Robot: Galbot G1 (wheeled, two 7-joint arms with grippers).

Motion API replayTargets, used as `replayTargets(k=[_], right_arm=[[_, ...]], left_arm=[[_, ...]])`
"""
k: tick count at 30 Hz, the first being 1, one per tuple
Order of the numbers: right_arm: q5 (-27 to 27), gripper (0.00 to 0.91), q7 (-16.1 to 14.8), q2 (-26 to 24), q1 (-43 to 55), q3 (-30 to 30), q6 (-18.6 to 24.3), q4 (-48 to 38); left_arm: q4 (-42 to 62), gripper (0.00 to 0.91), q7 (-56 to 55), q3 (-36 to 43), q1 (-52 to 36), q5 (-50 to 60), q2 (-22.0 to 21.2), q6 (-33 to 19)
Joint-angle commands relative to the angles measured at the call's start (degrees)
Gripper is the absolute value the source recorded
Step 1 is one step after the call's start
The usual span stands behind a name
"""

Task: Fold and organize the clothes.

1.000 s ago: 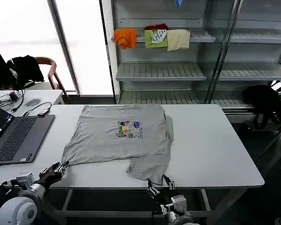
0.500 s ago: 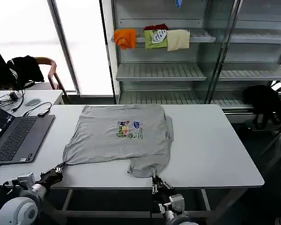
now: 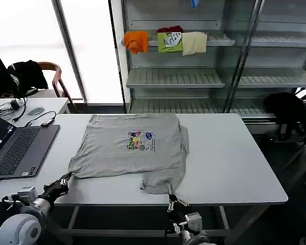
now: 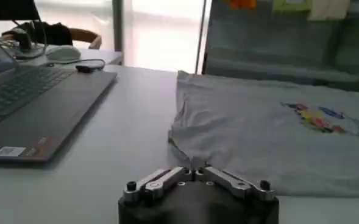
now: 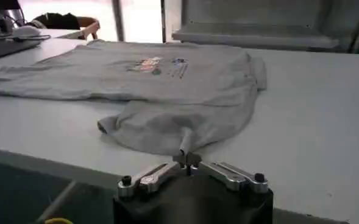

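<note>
Grippers sit at the near edge of the white bench (image 3: 234,163), low in the head view. The left gripper (image 3: 62,179), at the lower left, has its fingers pinched together on the corner of the light grey short-sleeved fabric shirt (image 3: 135,148); its wrist view shows the left gripper (image 4: 195,173) with both fingers meeting on the shirt's (image 4: 270,140) hem. The right gripper (image 3: 172,198), at the lower centre, is likewise closed on the edge of the shirt's near sleeve; in its wrist view the right gripper (image 5: 187,159) has its tips together, nipping a small peak of the shirt (image 5: 167,91).

The shirt lies flat across the middle of the bench, with a small multicolour chest print (image 3: 139,140) facing up and its near right sleeve spread out toward the near edge. An open grey laptop (image 3: 15,148) rests on the bench at the left of the frame, well apart from the shirt.
</note>
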Motion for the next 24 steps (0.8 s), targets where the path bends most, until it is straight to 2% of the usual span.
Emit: replayTargets(k=[1,7,16,18,24], right_arm=[[-0.16,0.0,0.2,0.1,-0.23,-0.1,0.02,1.74],[-1.85,0.0,-2.33,-0.41,2.16,2.06,1.39,1.82],[-0.08,0.0,-4.75,-0.19,11.72,3.54,1.11,-2.95],[0.18,0.0,-6.34,0.03,15.26,3.4,1.11,-4.71],[0.64,0.0,-7.57,1.59,27.16,2.21,1.52,-13.01]], left_arm=[[-1.25,0.01,-0.16,-0.13,-0.48,-1.04,0.17,-0.82],[-1.51,0.0,-0.56,0.36,-2.38,-1.98,0.88,-1.13],[0.58,0.0,-2.16,3.38,-9.61,-3.38,2.0,-0.89],[1.46,0.0,-3.16,4.39,-12.45,-3.94,1.82,-0.44],[6.83,0.0,-5.8,7.94,-20.96,-4.28,1.35,0.26]])
